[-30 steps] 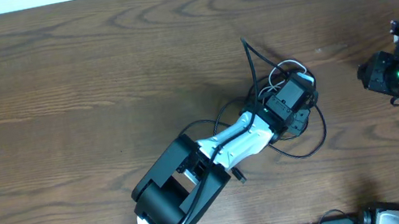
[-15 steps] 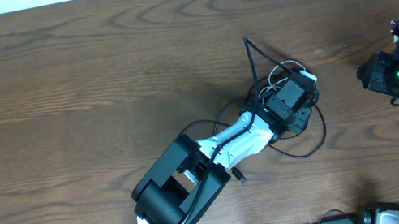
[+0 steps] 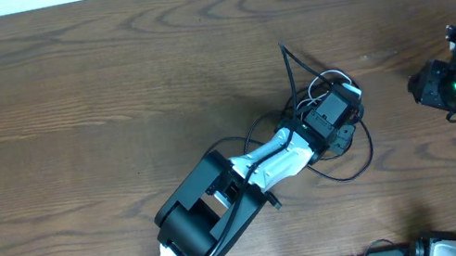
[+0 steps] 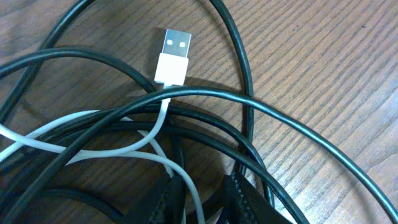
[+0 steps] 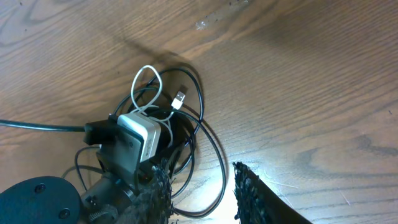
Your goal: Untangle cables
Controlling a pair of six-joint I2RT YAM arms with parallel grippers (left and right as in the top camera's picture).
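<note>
The left gripper (image 4: 202,202) has its jaws narrowly apart astride the white cable (image 4: 164,109). A sliver of gap shows beside the cord, so nothing looks pinched yet. From there the white cable climbs under a crossing black strand to its USB plug (image 4: 174,53), which lies flat on the wood. The black cables (image 4: 292,118) loop over and under it in several layers. All three cords sit heaped together right of the middle of the worktop (image 3: 63,100), about halfway between its near and far edges. The right gripper (image 5: 202,186) hangs near the right edge, well apart from the heap, its jaws apart and holding nothing. The likely trouble is a grip that also takes in a black strand lying close by, so that a lift raises the whole heap. Even a clean pull could catch the plug on the black loop lying across it and tighten the knot. With nothing pinning the black cords down, they would probably just drag along.
</note>
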